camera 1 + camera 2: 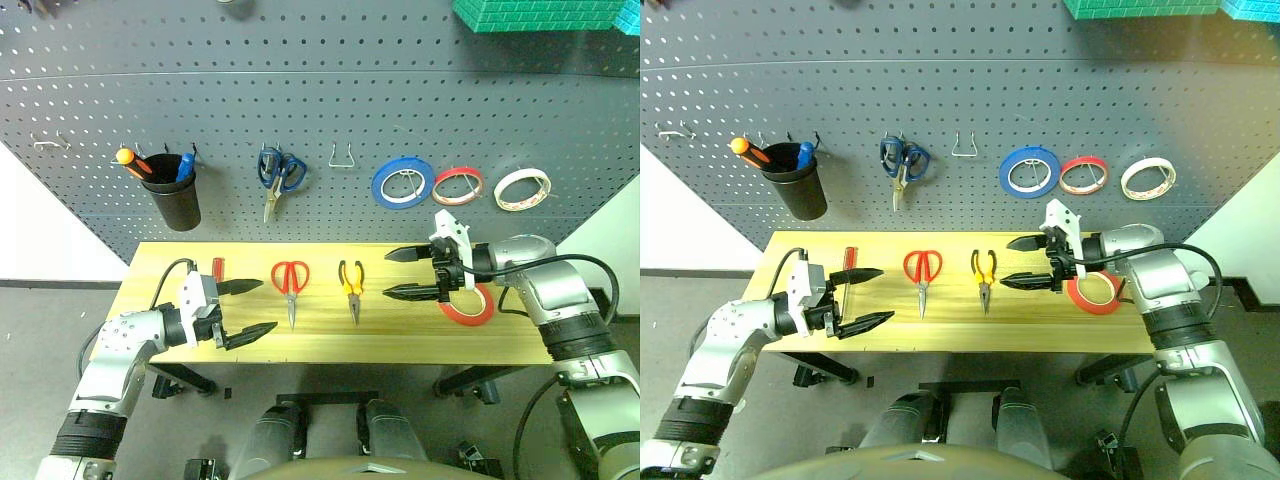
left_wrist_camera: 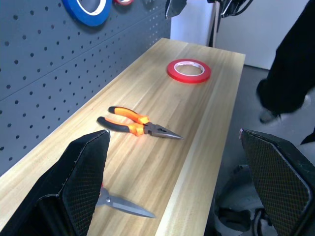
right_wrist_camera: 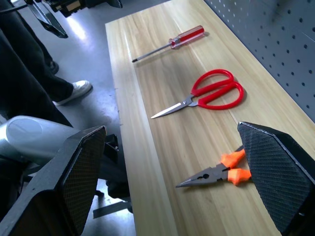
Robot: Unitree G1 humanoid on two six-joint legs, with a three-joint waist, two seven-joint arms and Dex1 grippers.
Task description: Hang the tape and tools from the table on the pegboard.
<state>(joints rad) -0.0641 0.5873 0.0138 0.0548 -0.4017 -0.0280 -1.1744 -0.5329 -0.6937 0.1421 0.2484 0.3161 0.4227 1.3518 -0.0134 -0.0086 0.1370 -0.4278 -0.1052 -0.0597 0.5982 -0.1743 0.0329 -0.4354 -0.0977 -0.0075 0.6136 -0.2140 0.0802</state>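
On the wooden table (image 1: 320, 342) lie, left to right, a red-handled screwdriver (image 1: 217, 269), red scissors (image 1: 290, 283), orange-and-black pliers (image 1: 351, 286) and the red ring of tape (image 1: 470, 311). My left gripper (image 1: 266, 305) hangs open at the table's left front, just right of the screwdriver, whose shaft it partly hides. Pointing left, my right gripper (image 1: 386, 274) stands open above the table between pliers and tape, covering part of the ring. Behind the table rises the dark grey pegboard (image 1: 300, 90). Neither gripper holds anything.
On the pegboard hang a black cup (image 1: 173, 195) with an orange-handled screwdriver, blue scissors (image 1: 279, 174), a bare hook (image 1: 345, 156), a blue roll (image 1: 402, 184), a red-and-white roll (image 1: 457, 185) and a pale roll (image 1: 522, 188). A person's dark trouser legs (image 3: 29, 69) stand beside the table's end.
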